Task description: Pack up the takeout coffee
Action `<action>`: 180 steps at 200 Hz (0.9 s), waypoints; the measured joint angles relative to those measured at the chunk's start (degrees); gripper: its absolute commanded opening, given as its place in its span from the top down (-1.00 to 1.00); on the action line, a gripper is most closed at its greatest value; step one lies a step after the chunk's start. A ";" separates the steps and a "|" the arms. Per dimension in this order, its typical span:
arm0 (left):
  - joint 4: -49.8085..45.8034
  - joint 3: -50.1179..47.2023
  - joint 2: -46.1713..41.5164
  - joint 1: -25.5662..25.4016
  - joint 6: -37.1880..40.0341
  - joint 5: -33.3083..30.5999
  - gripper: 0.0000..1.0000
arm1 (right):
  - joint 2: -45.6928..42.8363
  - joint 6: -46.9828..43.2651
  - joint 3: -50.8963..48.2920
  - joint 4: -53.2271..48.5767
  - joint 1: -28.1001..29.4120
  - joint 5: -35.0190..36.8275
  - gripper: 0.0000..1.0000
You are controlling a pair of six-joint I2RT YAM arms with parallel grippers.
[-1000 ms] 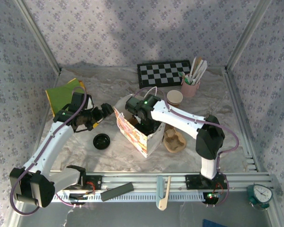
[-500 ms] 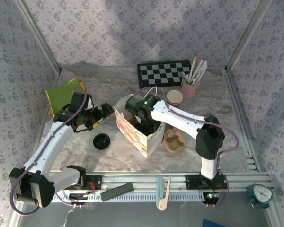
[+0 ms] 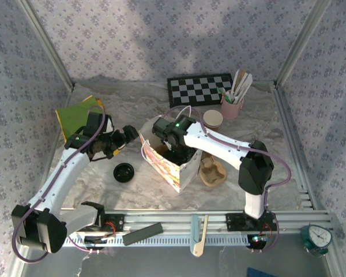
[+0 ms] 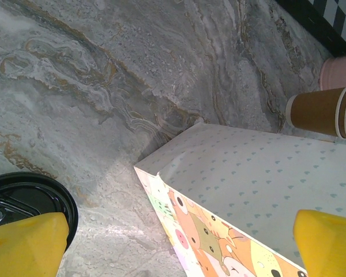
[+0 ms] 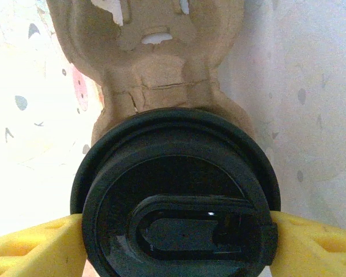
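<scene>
The takeout coffee (image 5: 176,196), seen from above by its round black lid, sits inside the cartoon-printed paper bag (image 3: 174,168). It rests on a brown moulded-pulp tray (image 5: 155,52). My right gripper (image 5: 176,236) reaches down into the bag (image 5: 303,86), its yellow fingers (image 5: 34,245) pressed against both sides of the lid. My left gripper (image 3: 127,137) stands open just left of the bag (image 4: 248,184), with the bag's corner between its yellow fingertips (image 4: 23,242) and nothing held.
A lidless tan cup (image 3: 213,119) stands behind the bag. A loose black lid (image 3: 124,172) lies left of the bag, and another pulp tray (image 3: 212,172) lies on its right. At the back are a pink stirrer cup (image 3: 232,107), a checkerboard (image 3: 199,89) and a green book (image 3: 78,114).
</scene>
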 measured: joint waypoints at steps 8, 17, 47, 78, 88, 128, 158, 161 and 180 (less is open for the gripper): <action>0.04 0.04 0.02 0.00 0.00 0.00 -0.99 | -0.02 0.00 0.09 -0.04 0.00 0.00 -0.56; 0.04 0.07 0.02 0.00 0.00 0.00 -1.00 | 0.00 0.00 0.15 -0.13 0.00 0.00 -0.56; 0.04 0.09 0.02 0.00 0.00 0.00 -1.00 | -0.02 0.00 0.17 -0.15 0.00 0.00 -0.56; 0.04 0.09 0.02 0.00 0.00 -0.02 -1.00 | 0.00 0.00 0.48 -0.37 0.00 0.02 -0.57; 0.02 0.09 0.04 -0.02 0.00 -0.02 -1.00 | 0.00 0.00 0.59 -0.37 0.00 0.02 -0.57; 0.04 0.11 0.28 -0.02 0.00 -0.02 -1.00 | -0.02 0.02 0.81 -0.61 0.02 0.22 -0.58; 0.02 0.11 0.52 -0.02 0.00 0.00 -0.99 | -0.02 0.02 0.81 -0.61 0.02 0.39 -0.59; 0.02 0.11 0.52 -0.02 0.00 0.00 -0.99 | -0.02 0.02 0.81 -0.61 0.02 0.39 -0.59; 0.02 0.11 0.52 -0.02 0.00 0.00 -0.99 | -0.02 0.02 0.81 -0.61 0.11 0.42 -0.61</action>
